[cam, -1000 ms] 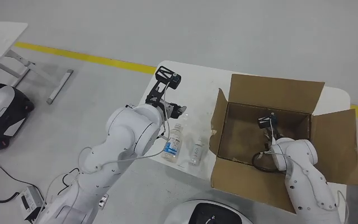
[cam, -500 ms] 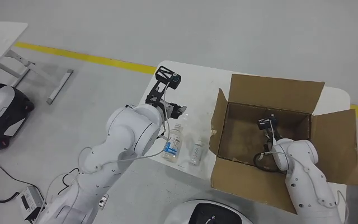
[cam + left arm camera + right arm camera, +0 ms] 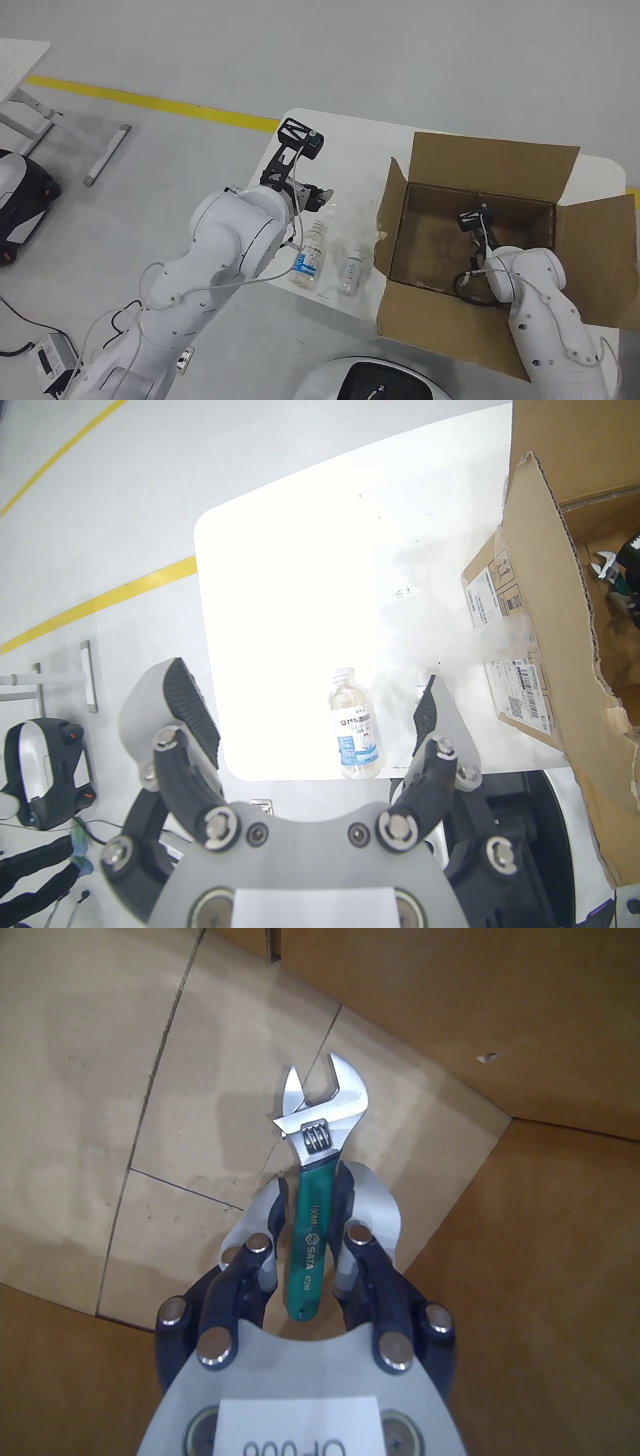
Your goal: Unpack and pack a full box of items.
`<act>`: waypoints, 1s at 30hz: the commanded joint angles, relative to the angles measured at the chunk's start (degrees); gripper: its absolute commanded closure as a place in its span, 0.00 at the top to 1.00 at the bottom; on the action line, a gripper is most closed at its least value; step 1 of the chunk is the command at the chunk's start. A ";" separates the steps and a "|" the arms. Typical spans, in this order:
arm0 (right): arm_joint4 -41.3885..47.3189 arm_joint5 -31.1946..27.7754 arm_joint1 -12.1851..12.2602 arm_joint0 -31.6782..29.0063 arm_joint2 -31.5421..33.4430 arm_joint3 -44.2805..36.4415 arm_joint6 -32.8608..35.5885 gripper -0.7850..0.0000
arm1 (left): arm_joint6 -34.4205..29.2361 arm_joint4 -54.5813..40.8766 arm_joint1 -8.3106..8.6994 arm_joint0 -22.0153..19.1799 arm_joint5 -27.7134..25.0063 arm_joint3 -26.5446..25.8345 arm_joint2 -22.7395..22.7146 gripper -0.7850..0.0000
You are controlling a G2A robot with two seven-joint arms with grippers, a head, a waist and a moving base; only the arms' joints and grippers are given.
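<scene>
The box (image 3: 495,160) is open from above. Inside it the right gripper (image 3: 312,1188) has its fingers closing around a wrench (image 3: 320,1128), with bare cardboard floor around them and two box walls meeting close by. One flap (image 3: 545,600) stands upright between the box's opening and the table (image 3: 350,150). Just outside that flap sit a large bottle (image 3: 312,255) and a small bottle (image 3: 352,270). Farther from the box, bare table lies beneath the left gripper (image 3: 302,680) and its spread fingers.
</scene>
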 commanded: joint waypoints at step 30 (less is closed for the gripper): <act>2.38 -5.28 3.07 -21.36 16.79 -50.32 -6.91 0.00 | 0.00 0.00 0.00 0.00 0.00 0.00 0.00 1.00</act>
